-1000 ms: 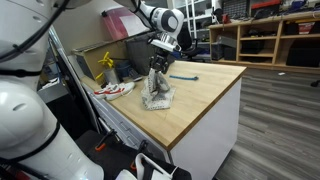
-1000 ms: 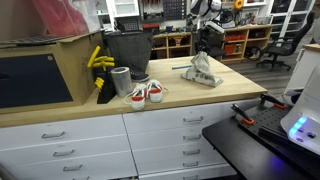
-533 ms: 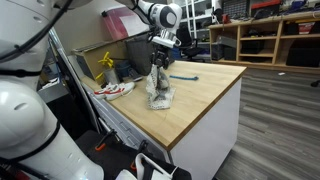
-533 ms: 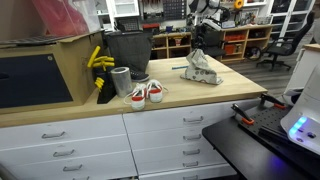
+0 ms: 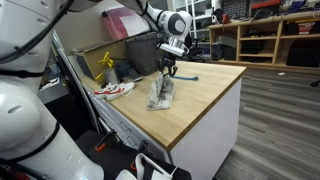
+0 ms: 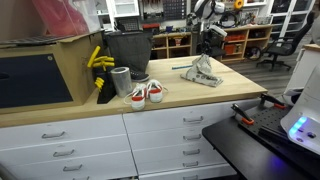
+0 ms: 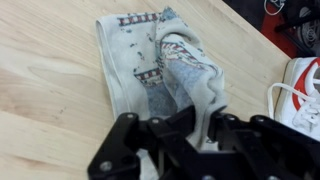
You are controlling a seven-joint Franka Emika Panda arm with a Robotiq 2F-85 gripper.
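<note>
Since a second ago the gripper has slid toward 3 o'clock in that exterior view, closer to the slim blue object, and the peak of the cloth has leaned over with it.

Closest to me, in the wrist view, the black fingers sit close together at 6 o'clock with a raised ridge of the faded grey cloth with the patterned woven band pinched between them. That ridge climbs from the middle of the picture straight into the grip. The rest of the cloth lies flat toward 11 o'clock, its band running across the top edge.

It rests on the pale wooden countertop, roughly in the middle of the board. In both exterior views it stands tented, its hem on the wood and its top drawn up to the fingertips.

At 3 o'clock in the wrist view, a little apart from the cloth, lies the pair of white sneakers with red trim.

Farther off in an exterior view, just behind the sneakers, stands a grey cylindrical cup. Beyond it at 12 o'clock is a black open bin, with a yellow curved object at the bin's 9 o'clock. I can't make out what the yellow object is.
</note>
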